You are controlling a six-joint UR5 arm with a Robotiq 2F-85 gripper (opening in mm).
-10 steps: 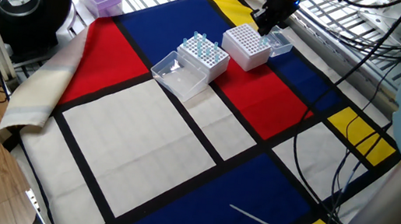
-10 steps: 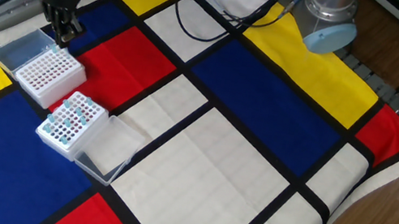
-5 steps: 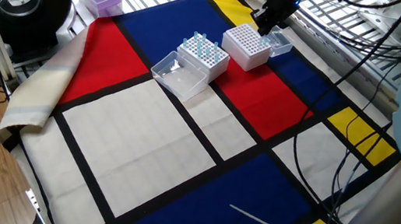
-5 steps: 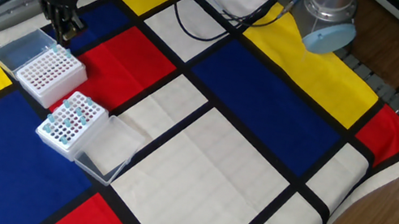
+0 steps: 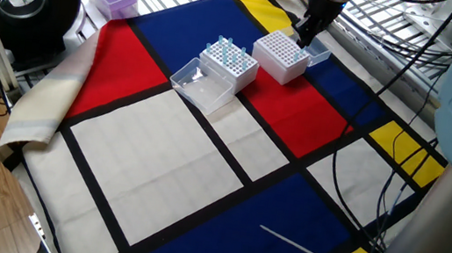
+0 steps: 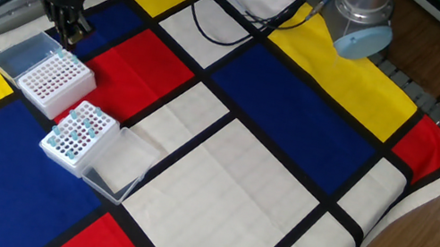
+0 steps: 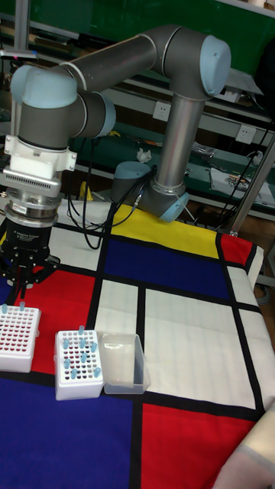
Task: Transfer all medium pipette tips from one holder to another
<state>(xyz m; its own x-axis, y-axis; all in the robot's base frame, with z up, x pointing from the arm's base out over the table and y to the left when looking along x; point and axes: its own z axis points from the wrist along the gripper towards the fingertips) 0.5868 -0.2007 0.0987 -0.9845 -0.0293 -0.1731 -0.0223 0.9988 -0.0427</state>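
Gripper (image 5: 307,37) shifted slightly right along the far edge of the receiving holder (image 5: 281,56) versus a second ago, hovering just above its back corner; fingers pinched close, but can't tell whether a tip is between them. Most medium pipette tips (image 5: 229,53) still standing in the source holder (image 5: 228,65) beside its open lid (image 5: 201,86); a couple visible in the receiving holder's far corner in the tall view. Looks like mid-placement or just after, with most of the transfer left.
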